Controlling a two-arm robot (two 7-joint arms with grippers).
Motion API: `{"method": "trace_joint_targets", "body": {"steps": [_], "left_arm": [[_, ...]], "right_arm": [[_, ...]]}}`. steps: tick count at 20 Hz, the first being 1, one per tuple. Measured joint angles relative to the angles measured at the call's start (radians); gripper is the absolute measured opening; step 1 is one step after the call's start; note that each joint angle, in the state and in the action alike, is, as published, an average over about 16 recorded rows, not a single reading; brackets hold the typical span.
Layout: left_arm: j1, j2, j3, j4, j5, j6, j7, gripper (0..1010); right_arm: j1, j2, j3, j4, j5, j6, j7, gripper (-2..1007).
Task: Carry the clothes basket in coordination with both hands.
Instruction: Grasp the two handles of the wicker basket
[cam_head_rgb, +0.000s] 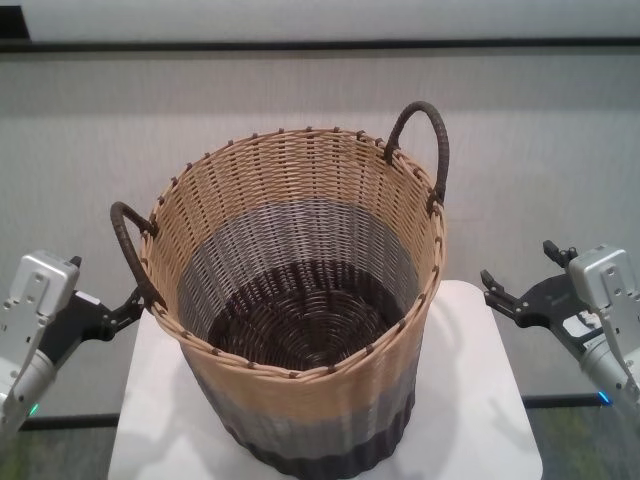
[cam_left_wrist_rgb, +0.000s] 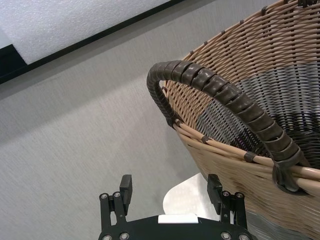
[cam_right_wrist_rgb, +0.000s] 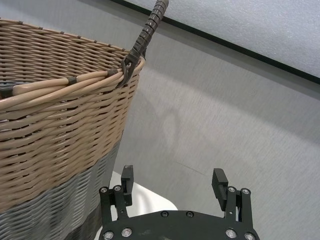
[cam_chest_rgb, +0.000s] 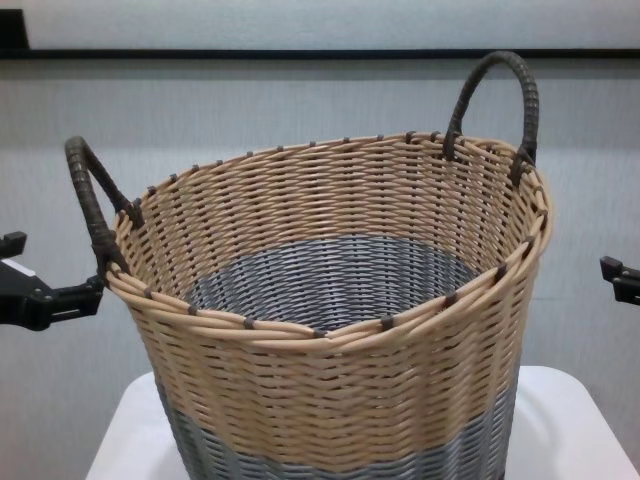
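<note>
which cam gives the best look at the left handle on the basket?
Left wrist view: the left handle fills the frame, its dark wrapping and both rim joints plain. Head view shows it small at the basket rim, beside the open left gripper. Chest view shows the whole loop side-on. Right wrist view shows only the other handle.

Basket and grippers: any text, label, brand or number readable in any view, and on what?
None readable.
basket: bare weave, no tag or print.
left gripper: one small white patch on its body, blank as far as can be told.
right gripper: only screws, no marking.
white stand: plain.
</note>
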Motion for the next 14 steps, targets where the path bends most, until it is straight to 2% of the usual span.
{"method": "trace_joint_targets", "body": {"steps": [14], "left_arm": [[0.000,0.000,0.000,0.000,0.000,0.000,0.000,1000]], "right_arm": [[0.000,0.000,0.000,0.000,0.000,0.000,0.000,1005]]}}
